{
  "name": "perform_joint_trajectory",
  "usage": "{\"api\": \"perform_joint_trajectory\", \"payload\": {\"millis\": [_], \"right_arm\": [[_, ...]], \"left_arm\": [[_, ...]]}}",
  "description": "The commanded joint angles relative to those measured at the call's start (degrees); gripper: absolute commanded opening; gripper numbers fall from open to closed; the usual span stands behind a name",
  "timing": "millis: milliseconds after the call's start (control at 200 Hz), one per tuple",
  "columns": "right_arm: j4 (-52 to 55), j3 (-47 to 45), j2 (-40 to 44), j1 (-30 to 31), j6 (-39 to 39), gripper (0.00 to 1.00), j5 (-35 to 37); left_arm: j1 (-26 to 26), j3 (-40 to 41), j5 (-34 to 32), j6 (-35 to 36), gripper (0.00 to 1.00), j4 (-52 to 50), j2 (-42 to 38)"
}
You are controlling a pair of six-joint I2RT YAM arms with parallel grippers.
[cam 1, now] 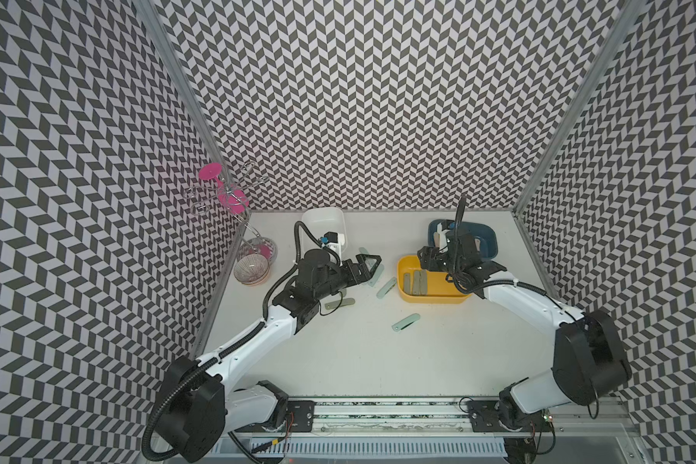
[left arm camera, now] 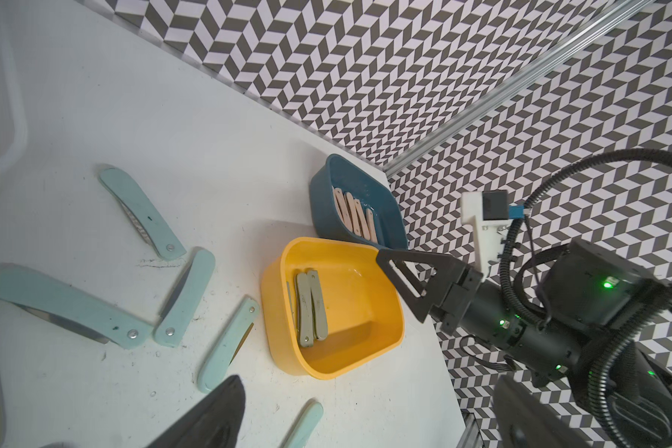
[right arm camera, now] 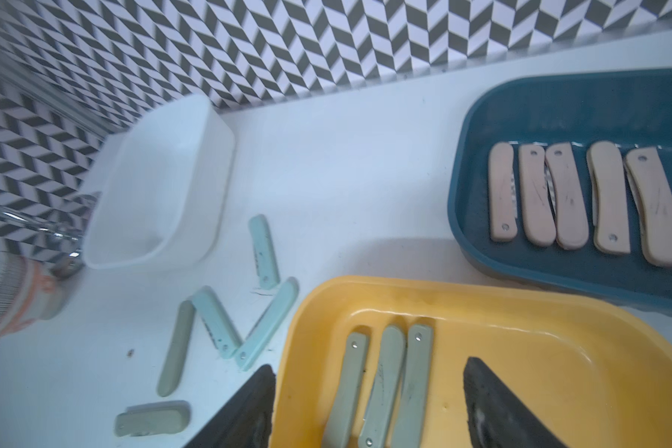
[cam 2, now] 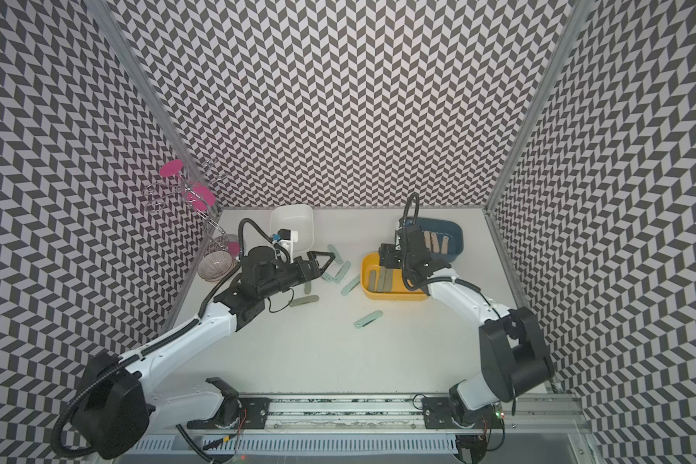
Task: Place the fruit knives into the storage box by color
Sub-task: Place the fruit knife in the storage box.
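— Hovering well above the yellow box (right arm camera: 482, 294) at 2 o'clock of the table (cam 1: 378, 361) in both top views: right gripper (right arm camera: 368, 366), spread wide, pinching nothing, the box holding 3 olive knives (right arm camera: 385, 380) lying flat inside.
— Danger there?
— Catching a knife end or the rim while lifting out; tipping or dragging that light box into the blue box (right arm camera: 462, 201) just beside it at 1 o'clock, with at least 5 peach knives (right arm camera: 571, 194) lined up inside.
— And the left gripper (cam 1: 368, 266)?
— Spread as well, empty, over the mint knives (right arm camera: 262, 252) clustered at 12 o'clock. Some touching at the ends, some with blades peeking out: easy to nip 2 at once, slip off a thin edge, or shove 1 against the yellow wall.
— Anything more?
— Mixing shades. 2 stray olive knives (right arm camera: 176, 349) at 9 o'clock, close in tone to mint, so a wrong box quite possible. White box (right arm camera: 163, 174) at 11 o'clock, nothing seen inside; 1 lone mint knife (cam 1: 406, 322) at 4 o'clock, well apart. Crowding besides: both grippers near 1 patch, hence a clip between arms if reaching together.
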State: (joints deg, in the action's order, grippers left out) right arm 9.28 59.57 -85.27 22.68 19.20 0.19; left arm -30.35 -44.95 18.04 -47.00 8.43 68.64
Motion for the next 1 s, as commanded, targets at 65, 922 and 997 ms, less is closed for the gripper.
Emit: {"api": "perform_joint_trajectory", "payload": {"millis": [65,922,997], "right_arm": [[-0.24,0.51,3.68,-0.10,0.57,0.84,-7.13],[-1.54,15.07,-26.78,26.63,-5.12,0.83,-7.36],[-1.29,16.93,-29.09,26.63,-5.60,0.83,-7.45]], "left_arm": [[1.41,2.17,-2.28,2.08,1.00,-2.95,-4.72],[27.15,12.16,5.08,8.52,1.00,-14.13,-17.31],[27.63,12.76,5.84,8.01,1.00,-13.20,-17.13]]}}
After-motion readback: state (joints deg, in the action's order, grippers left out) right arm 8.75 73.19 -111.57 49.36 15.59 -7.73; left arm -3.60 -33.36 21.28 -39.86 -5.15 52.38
